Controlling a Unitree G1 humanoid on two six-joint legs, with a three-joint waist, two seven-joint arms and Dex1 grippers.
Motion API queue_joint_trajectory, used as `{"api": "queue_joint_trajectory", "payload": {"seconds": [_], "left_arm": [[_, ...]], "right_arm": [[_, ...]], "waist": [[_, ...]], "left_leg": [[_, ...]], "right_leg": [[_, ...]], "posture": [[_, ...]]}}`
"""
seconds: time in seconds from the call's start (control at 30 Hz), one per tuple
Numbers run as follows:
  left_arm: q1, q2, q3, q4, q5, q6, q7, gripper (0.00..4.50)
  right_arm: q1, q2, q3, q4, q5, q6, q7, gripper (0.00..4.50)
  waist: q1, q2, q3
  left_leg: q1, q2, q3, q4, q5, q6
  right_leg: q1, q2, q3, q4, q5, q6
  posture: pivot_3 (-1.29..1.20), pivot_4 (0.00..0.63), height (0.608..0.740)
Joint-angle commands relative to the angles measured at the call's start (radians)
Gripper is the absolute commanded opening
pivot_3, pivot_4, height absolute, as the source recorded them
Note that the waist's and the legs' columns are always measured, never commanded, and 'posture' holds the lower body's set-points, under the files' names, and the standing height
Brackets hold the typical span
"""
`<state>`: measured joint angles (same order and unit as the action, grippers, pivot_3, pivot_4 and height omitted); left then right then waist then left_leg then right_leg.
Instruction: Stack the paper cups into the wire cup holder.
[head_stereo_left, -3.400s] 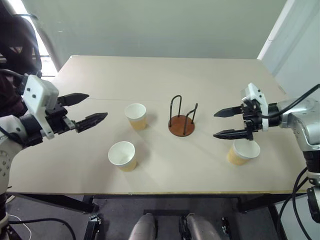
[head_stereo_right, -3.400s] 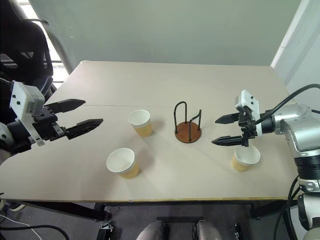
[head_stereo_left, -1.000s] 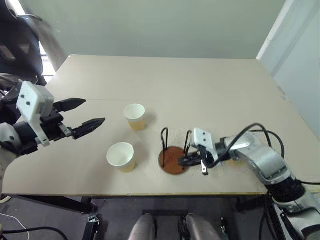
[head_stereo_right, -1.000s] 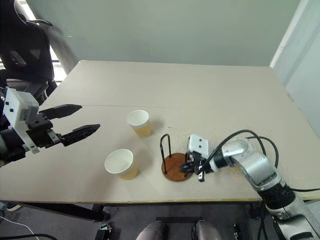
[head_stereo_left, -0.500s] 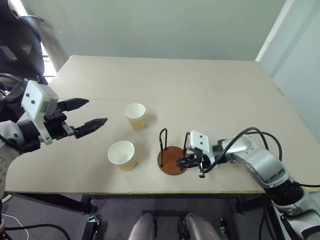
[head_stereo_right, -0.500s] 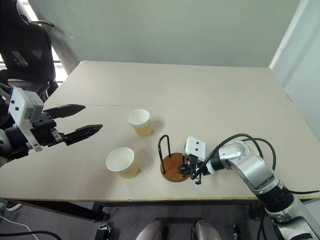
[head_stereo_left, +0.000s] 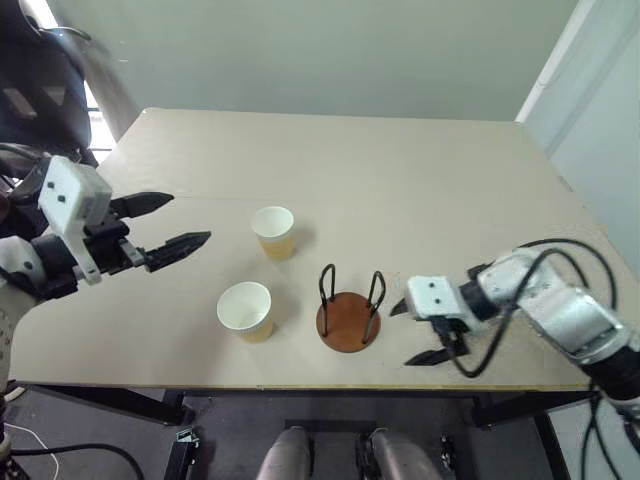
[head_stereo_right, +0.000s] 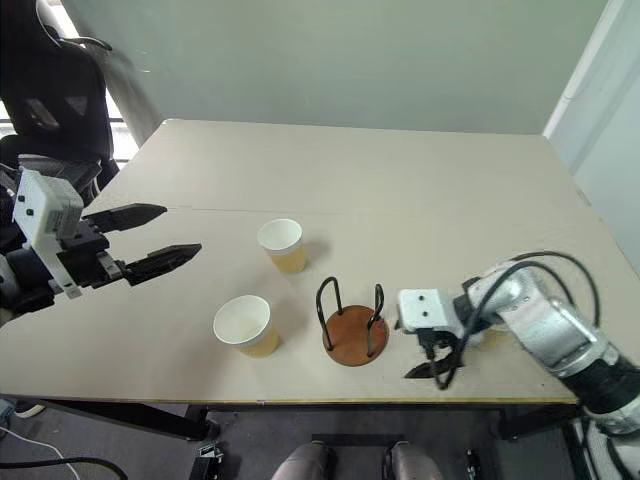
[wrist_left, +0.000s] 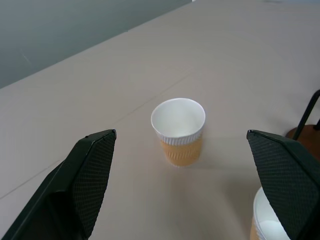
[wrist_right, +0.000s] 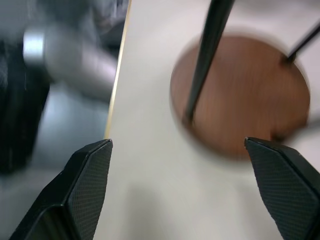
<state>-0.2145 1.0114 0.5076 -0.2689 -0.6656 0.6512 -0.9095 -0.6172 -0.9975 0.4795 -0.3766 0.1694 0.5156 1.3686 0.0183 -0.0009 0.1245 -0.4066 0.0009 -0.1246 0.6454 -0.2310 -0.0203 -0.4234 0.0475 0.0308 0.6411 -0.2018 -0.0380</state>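
The small reddish-brown disc base with two upright black wire loops, the wire cup holder (head_stereo_left: 348, 318), is seen standing empty near the front edge of the beige table (head_stereo_left: 400, 180). Just to its right the right gripper (head_stereo_left: 420, 333) is held low over the tabletop, its two black fingers spread apart with nothing between them. To the holder's left, a tan-yellow paper cup with a white rolled rim (head_stereo_left: 245, 310) stands upright, and a second matching cup (head_stereo_left: 273, 232) is placed behind and to the left of the holder. Well to the left of both, the left gripper (head_stereo_left: 167, 222) is raised above the table, its jaws wide and empty.

From the left wrist view, the white inside of the far cup (wrist_left: 178, 131) is shown clearly between the parted fingers, while the near cup's rim (wrist_left: 267, 225) is cut off at a corner. In the right wrist view the holder's disc (wrist_right: 240, 95) is blurred, and one wire upright is traced down to it. Behind the right arm, only a tan sliver (head_stereo_right: 492, 335) is caught, perhaps a third cup; it cannot be made out for sure.
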Motion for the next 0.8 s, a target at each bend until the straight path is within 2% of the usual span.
{"api": "queue_joint_trajectory", "payload": {"seconds": [0.03, 0.2, 0.3, 0.4, 0.57, 0.8], "left_arm": [[-0.043, 0.016, -0.005, 0.019, 0.001, -0.04, -0.029, 4.5], [-0.118, 0.005, -0.049, 0.081, -0.006, -0.071, -0.075, 4.5], [-0.14, 0.003, -0.073, 0.102, -0.003, -0.081, -0.096, 4.5], [-0.161, -0.007, -0.124, 0.11, -0.005, -0.082, -0.126, 4.5], [-0.202, -0.029, -0.187, 0.128, 0.016, -0.101, -0.137, 4.5], [-0.229, -0.031, -0.208, 0.114, 0.008, -0.086, -0.16, 4.5]], "right_arm": [[-0.062, -0.073, -0.108, -0.03, 0.021, -0.077, 0.093, 4.16], [-0.104, -0.179, -0.309, 0.03, 0.157, -0.087, 0.195, 4.16], [-0.08, -0.239, -0.367, 0.061, 0.15, -0.099, 0.206, 4.16], [0.07, -0.337, -0.405, 0.135, 0.076, -0.171, 0.201, 4.16], [0.225, -0.378, -0.439, 0.138, 0.055, -0.191, 0.172, 4.16], [0.291, -0.375, -0.441, 0.125, 0.032, -0.193, 0.135, 4.16]], "waist": [[0.0, 0.0, 0.0], [0.0, 0.0, 0.0], [0.001, -0.001, 0.0], [0.014, -0.002, -0.001], [0.015, -0.001, 0.0], [0.004, -0.002, 0.0]], "left_leg": [[0.0, 0.0, 0.0, 0.0, 0.0, 0.0], [0.0, 0.0, 0.0, 0.0, 0.0, 0.0], [0.0, 0.0, 0.0, 0.0, 0.0, 0.001], [-0.001, 0.0, -0.001, 0.0, -0.001, 0.001], [-0.002, 0.0, 0.0, 0.002, -0.004, 0.003], [-0.001, 0.0, 0.003, 0.002, -0.004, 0.004]], "right_leg": [[0.0, 0.0, 0.0, 0.0, 0.0, 0.0], [0.0, 0.001, 0.0, 0.0, -0.001, 0.0], [0.0, 0.001, 0.0, 0.0, -0.002, 0.002], [0.001, 0.001, 0.0, -0.001, -0.002, 0.005], [0.002, 0.0, 0.001, -0.002, -0.001, 0.009], [0.002, 0.001, 0.002, -0.003, -0.001, 0.013]], "posture": [[0.0, 0.15, 0.74], [0.0, 0.15, 0.74], [0.0, 0.15, 0.74], [0.0, 0.15, 0.74], [0.0, 0.15, 0.74], [0.0, 0.15, 0.74]]}}
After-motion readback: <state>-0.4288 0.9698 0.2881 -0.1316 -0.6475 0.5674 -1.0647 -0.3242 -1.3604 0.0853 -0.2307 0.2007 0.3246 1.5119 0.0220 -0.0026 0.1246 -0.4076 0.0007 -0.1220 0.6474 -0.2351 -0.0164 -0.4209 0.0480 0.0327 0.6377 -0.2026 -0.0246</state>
